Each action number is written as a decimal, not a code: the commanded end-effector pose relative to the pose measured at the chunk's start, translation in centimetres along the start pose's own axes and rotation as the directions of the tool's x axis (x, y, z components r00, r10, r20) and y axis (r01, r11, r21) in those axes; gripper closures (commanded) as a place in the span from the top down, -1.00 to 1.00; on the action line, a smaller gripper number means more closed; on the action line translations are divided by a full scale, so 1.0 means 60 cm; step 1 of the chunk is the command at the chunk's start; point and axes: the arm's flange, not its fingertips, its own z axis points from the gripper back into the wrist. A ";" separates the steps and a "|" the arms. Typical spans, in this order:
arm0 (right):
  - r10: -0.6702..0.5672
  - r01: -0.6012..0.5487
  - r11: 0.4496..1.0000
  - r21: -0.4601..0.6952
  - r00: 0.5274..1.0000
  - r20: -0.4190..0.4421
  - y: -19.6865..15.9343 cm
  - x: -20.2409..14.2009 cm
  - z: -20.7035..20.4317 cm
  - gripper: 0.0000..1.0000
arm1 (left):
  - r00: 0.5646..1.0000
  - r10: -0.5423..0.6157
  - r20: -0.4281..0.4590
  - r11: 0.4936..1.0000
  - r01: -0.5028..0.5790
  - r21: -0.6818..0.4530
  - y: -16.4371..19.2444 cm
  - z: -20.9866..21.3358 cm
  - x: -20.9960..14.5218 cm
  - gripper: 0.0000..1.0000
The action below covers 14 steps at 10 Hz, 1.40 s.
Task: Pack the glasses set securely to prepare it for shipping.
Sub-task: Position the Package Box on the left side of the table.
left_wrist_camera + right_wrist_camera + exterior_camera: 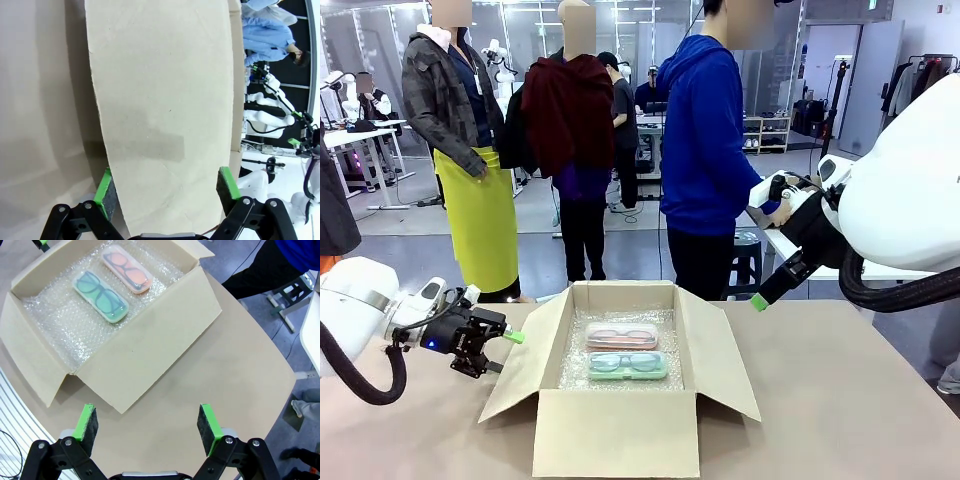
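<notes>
At far left of the surface (840, 400), the left claw (496, 350) hangs low beside the cardboard box (620, 430), pointed at its left flap (525, 365). Spread wide, pinching nothing. Left wrist view: the flap's tan face sits between the two green pads (103, 187), seemingly just ahead of them; contact cannot be told.

Centre: box open, all four flaps splayed outward. Bubble wrap (620, 385) lines the bottom. On it lie the two glasses cases, side by side, long sides touching or nearly so. Pink case (621, 336) on the far side, toward the person; mint green case (627, 366) on the near side. Both flat, clear lids up, frames visible through them. Right wrist view shows the same pair from above: pink case (127, 268), mint green case (100, 294), both set toward one end of the wrap.

Right: right claw (760, 302) held up in the air above the surface, beyond the box's right flap (725, 360), well apart from it. Fingers spread, empty.

Far side: a person in a blue hoodie (705, 150) stands behind the box.
</notes>
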 end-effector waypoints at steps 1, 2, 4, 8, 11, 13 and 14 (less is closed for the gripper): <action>-0.014 0.014 1.000 -0.003 1.000 0.001 0.005 0.001 -0.001 1.00 | 0.999 0.041 -0.006 0.996 -0.042 -0.073 0.005 0.009 0.009 1.00; -0.014 0.014 1.000 -0.003 1.000 0.001 0.005 0.001 -0.001 1.00 | 0.998 0.058 -0.009 0.992 -0.058 -0.112 0.005 0.013 0.011 1.00; -0.014 0.014 1.000 -0.003 1.000 0.001 0.005 0.001 -0.001 1.00 | 0.997 0.077 -0.017 0.987 -0.078 -0.140 0.008 0.021 0.010 -0.17; -0.014 0.014 1.000 -0.003 1.000 0.001 0.005 0.001 -0.001 1.00 | 0.999 0.046 0.003 0.980 -0.045 -0.193 0.012 0.045 0.011 -0.72; -0.014 0.014 1.000 -0.003 1.000 0.001 0.005 0.001 -0.001 1.00 | 1.000 0.023 -0.021 0.975 -0.027 -0.222 0.010 0.038 0.005 -1.00; -0.014 0.014 1.000 -0.003 1.000 0.001 0.005 0.001 -0.001 1.00 | 0.999 0.015 -0.037 0.972 -0.023 -0.235 0.008 0.032 0.003 -1.00; -0.014 0.014 1.000 -0.003 1.000 0.001 0.005 0.001 -0.001 1.00 | 0.999 0.013 -0.035 0.972 -0.021 -0.235 0.008 0.032 0.003 -1.00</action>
